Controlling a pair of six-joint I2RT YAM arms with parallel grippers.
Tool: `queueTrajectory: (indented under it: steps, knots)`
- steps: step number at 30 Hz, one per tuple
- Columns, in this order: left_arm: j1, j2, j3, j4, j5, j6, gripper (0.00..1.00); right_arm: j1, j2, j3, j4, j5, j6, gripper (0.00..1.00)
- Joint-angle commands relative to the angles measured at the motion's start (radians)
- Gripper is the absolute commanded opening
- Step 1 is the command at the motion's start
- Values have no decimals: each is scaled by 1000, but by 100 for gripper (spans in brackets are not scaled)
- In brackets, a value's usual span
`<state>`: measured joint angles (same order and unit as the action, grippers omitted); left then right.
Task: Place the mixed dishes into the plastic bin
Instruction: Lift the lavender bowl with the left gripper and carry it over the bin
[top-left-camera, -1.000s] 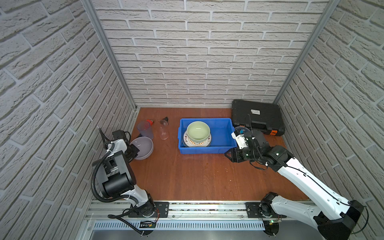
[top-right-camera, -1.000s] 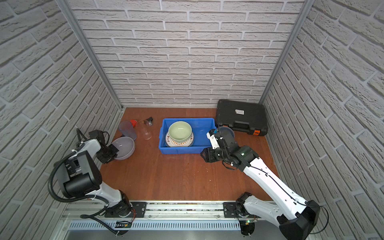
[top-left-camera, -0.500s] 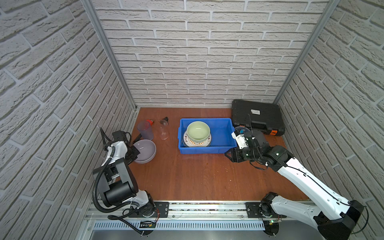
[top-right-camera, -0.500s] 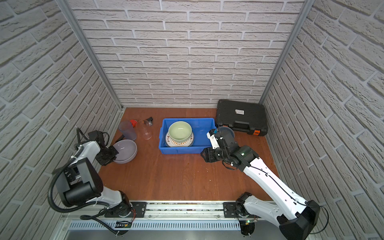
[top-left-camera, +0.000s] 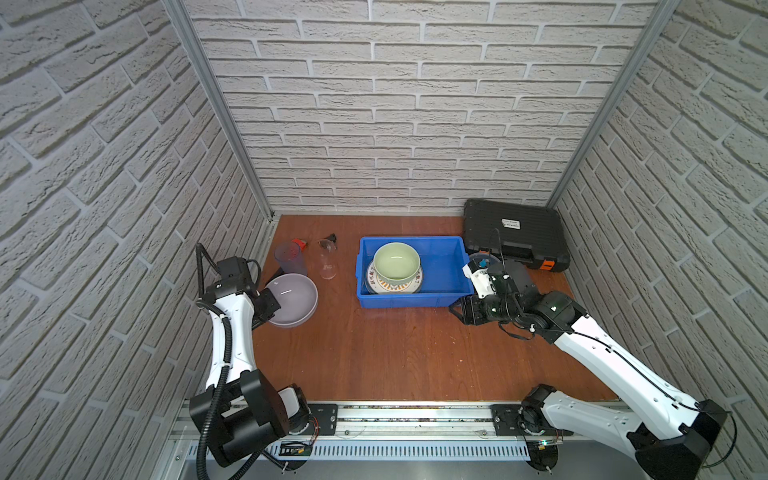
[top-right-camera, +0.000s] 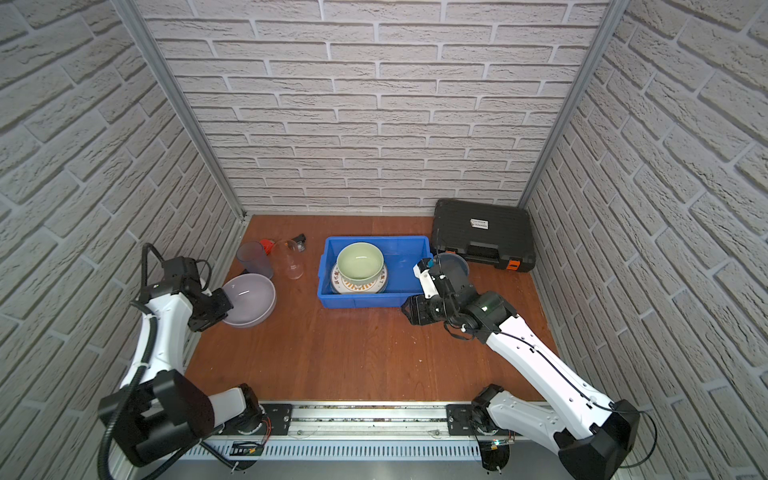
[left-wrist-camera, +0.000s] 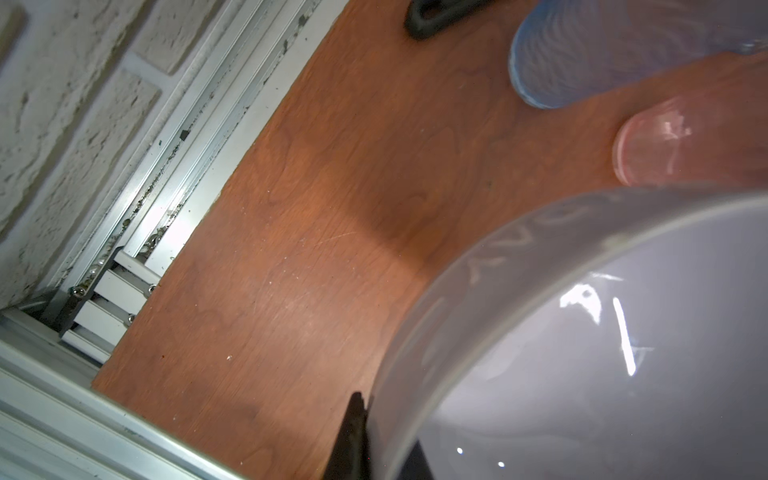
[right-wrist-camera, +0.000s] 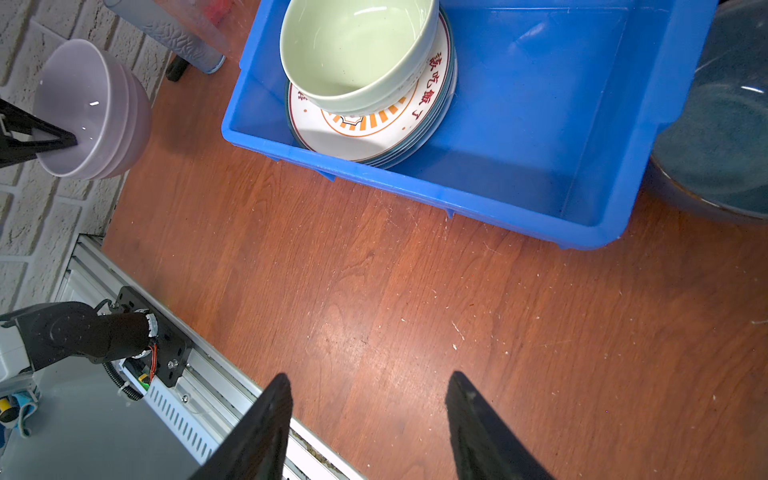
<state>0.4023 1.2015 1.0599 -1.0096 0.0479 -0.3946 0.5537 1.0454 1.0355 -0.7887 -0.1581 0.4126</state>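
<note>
My left gripper (top-left-camera: 270, 305) (top-right-camera: 224, 308) is shut on the near rim of the lavender bowl (top-left-camera: 293, 299) (top-right-camera: 249, 299), one finger inside and one outside; the bowl (left-wrist-camera: 602, 353) sits tilted in the grip (left-wrist-camera: 374, 436). The blue plastic bin (top-left-camera: 440, 300) (top-right-camera: 357, 301) holds a pale green bowl (top-left-camera: 395, 262) (right-wrist-camera: 353, 45) on a stack of plates topped by the orange sunburst plate (right-wrist-camera: 374, 129). A dark blue bowl (top-right-camera: 455, 266) (right-wrist-camera: 723, 137) stands at the bin's right end. Two tumblers (top-left-camera: 289, 257) (top-left-camera: 327, 262) stand left of the bin. My right gripper (top-left-camera: 459, 309) (right-wrist-camera: 368, 386) is open and empty near the bin's front right corner.
A black tool case (top-left-camera: 513, 232) lies at the back right by the wall. A red tool (top-left-camera: 299, 243) peeks out behind the tumblers. The left brick wall runs close behind the lavender bowl. Bare wooden table (top-left-camera: 395, 357) stretches in front of the bin.
My left arm has shifted its pose and carried the lavender bowl slightly toward the middle and front. The right arm has stayed where it was.
</note>
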Motion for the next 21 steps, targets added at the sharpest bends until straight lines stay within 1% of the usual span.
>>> queueTrajectory:
  steps: [1, 5, 11, 14, 17, 21]
  knots:
    - [-26, -21, 106, -50, 81, 12, 0, 12, -2, -15, 36, 2, 12, 61]
    - [-102, 11, 205, -103, 110, 13, 0, 12, -6, -17, 36, 6, 13, 61]
    - [-268, 94, 354, -127, 138, -16, 0, 12, -2, -22, 36, 8, 12, 61]
    - [-349, 162, 438, -135, 138, -27, 0, 12, 2, -23, 39, 8, 11, 61]
    - [-434, 244, 542, -159, 100, -24, 0, 12, 2, -23, 43, 7, 9, 61]
    - [-522, 360, 679, -172, 106, -26, 0, 12, -1, -20, 42, 6, 6, 61]
